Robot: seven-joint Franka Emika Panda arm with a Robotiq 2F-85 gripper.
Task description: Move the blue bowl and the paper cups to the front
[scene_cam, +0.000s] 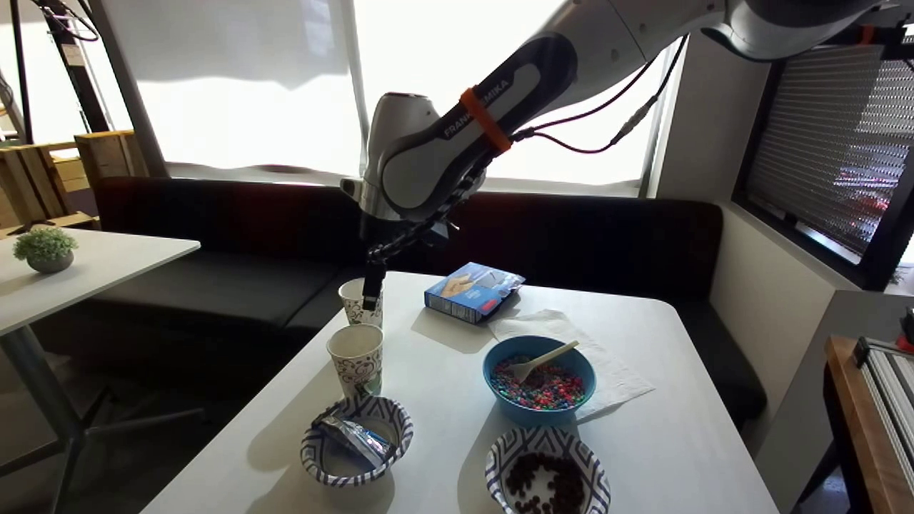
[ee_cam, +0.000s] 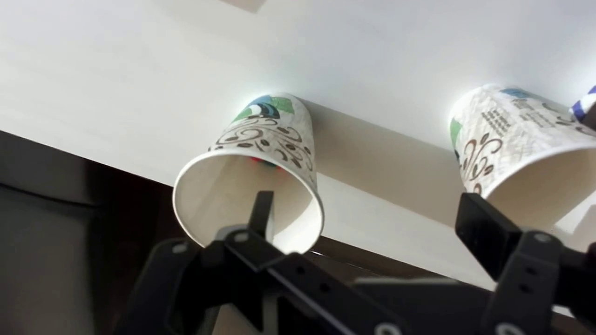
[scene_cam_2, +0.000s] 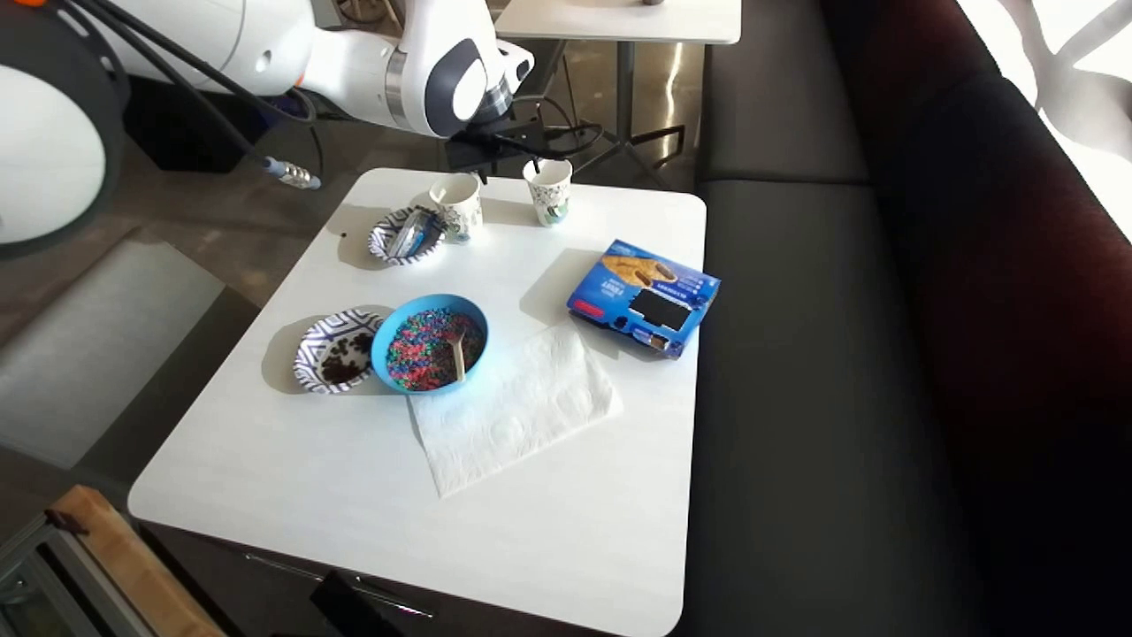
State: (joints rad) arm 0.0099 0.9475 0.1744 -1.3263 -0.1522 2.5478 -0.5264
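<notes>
Seat-side cup [ee_cam: 274, 135]: upright by the edge of the table [scene_cam_2: 336, 469] that faces the second table [scene_cam: 107, 260], on the side toward the padded seat [scene_cam_2: 769, 354].
Bowl-side cup [ee_cam: 517, 135]: upright along the same edge, nearer the corner away from the seat, just beside a patterned bowl [scene_cam: 391, 412].
Blue bowl [scene_cam: 528, 415]: in from every edge, nearer the one opposite the padded seat, a spoon [scene_cam: 546, 360] leaning in it.
Pincer [ee_cam: 365, 199]: spread wide, holding nothing. One finger [ee_cam: 261, 209] crosses the seat-side cup's mouth; the second finger [ee_cam: 484, 230] looks close to the bowl-side cup's rim, touching or not I can't tell.
Step, I'd guess: pinch the seat-side cup by its wall.
Doing it well: settle the outer finger between the cups first, then squeeze lightly, since paper likely buckles. Lift straight, upright; coloured bits [ee_cam: 269, 164] show low inside.
Front: I can't tell which edge is meant.
</notes>
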